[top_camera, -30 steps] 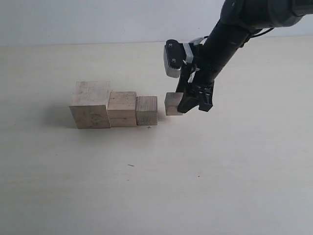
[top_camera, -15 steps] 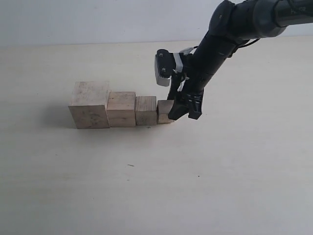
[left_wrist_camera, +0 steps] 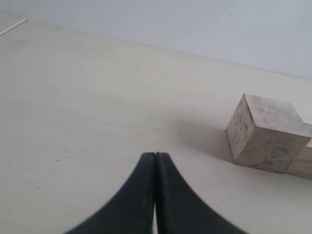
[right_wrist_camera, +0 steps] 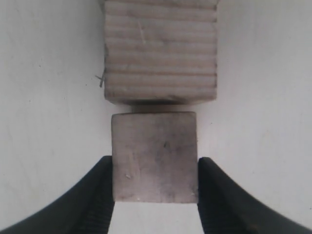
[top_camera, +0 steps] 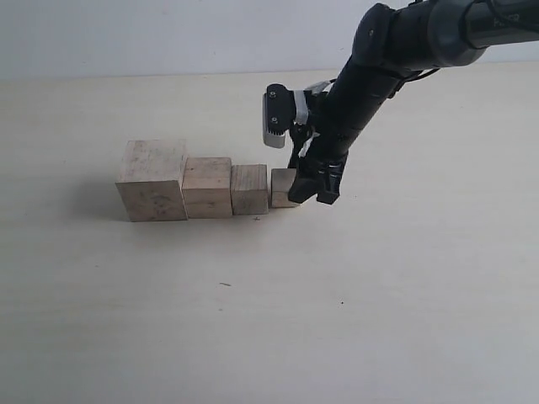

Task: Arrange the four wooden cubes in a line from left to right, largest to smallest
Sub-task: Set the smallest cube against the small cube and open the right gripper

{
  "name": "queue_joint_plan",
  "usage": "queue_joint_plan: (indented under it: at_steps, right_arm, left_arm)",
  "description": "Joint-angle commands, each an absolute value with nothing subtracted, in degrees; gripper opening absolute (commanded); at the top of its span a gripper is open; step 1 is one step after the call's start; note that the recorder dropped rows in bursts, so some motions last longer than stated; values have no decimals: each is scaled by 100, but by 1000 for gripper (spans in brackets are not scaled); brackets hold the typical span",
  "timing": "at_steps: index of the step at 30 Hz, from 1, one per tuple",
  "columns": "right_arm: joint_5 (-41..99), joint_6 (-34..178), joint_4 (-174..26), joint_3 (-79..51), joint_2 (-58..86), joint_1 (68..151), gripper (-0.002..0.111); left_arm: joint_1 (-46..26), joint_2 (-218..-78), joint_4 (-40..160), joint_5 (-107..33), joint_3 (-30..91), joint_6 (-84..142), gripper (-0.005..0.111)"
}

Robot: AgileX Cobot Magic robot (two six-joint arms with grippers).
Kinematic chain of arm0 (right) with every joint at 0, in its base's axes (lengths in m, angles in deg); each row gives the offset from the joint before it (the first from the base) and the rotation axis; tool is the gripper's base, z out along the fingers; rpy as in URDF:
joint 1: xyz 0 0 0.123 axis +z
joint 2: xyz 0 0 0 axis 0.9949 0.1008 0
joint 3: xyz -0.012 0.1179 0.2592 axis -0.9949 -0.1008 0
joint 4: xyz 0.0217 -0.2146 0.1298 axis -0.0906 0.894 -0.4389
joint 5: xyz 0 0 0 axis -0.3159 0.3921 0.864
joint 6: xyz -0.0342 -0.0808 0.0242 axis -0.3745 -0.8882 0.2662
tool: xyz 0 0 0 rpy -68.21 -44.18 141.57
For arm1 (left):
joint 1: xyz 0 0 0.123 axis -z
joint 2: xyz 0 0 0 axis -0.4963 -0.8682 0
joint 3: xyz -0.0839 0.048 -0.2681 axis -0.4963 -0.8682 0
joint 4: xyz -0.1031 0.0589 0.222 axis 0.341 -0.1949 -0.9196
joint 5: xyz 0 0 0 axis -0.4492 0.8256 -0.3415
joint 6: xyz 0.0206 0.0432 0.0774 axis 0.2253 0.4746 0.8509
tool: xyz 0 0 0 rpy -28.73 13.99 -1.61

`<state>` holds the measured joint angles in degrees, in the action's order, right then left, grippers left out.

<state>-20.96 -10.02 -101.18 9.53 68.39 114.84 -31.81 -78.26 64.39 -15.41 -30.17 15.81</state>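
Four pale wooden cubes stand in a row on the table: the largest cube [top_camera: 153,181] at the left, then the second cube [top_camera: 207,187], the third cube [top_camera: 249,188] and the smallest cube [top_camera: 282,187] at the right end. My right gripper [top_camera: 310,192] is shut on the smallest cube [right_wrist_camera: 154,156], one finger on each side. That cube sits close against the third cube [right_wrist_camera: 161,48]. My left gripper [left_wrist_camera: 155,157] is shut and holds nothing. It hangs over bare table, off to one side of the largest cube [left_wrist_camera: 268,131], and does not show in the exterior view.
The pale tabletop [top_camera: 253,320] stretches in front of and behind the row. A pale wall [top_camera: 168,34] rises behind its far edge. The right arm [top_camera: 379,67] reaches in from the upper right above the row's right end.
My right gripper has carried the smallest cube leftward, closing the gap to the third cube. The other cubes have barely shifted.
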Motion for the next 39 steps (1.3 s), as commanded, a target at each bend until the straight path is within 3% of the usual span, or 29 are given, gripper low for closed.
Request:
queue_joint_plan:
  at_steps: [1,7,10,18,21,33,39]
  right_arm:
    - [-2042,-981,-10246,1023,6843,11489,0]
    - [-2055,-981,-10404,1023,6843,11489,0]
    - [-2087,-981,-10560,1023,6843,11489,7]
    - [-2235,-926,-10320,1023,6843,11489,54]
    - [-2222,-924,-10331,1023,6843,11489,65]
    - [-2212,-249,-10251,1023,6582,11489,69]
    - [-2311,1665,-9092,1023,6132,11489,69]
  left_arm:
    - [-3151,-7796,6439,-1541,-3017,1582,0]
    - [-3151,-7796,6439,-1541,-3017,1582,0]
    - [-3151,-7796,6439,-1541,-3017,1582,0]
    - [-3151,-7796,6439,-1541,-3017,1582,0]
    - [-3151,-7796,6439,-1541,-3017,1582,0]
    - [-3151,-7796,6439,-1541,-3017,1582,0]
    - [-3151,-7796,6439,-1541,-3017,1582,0]
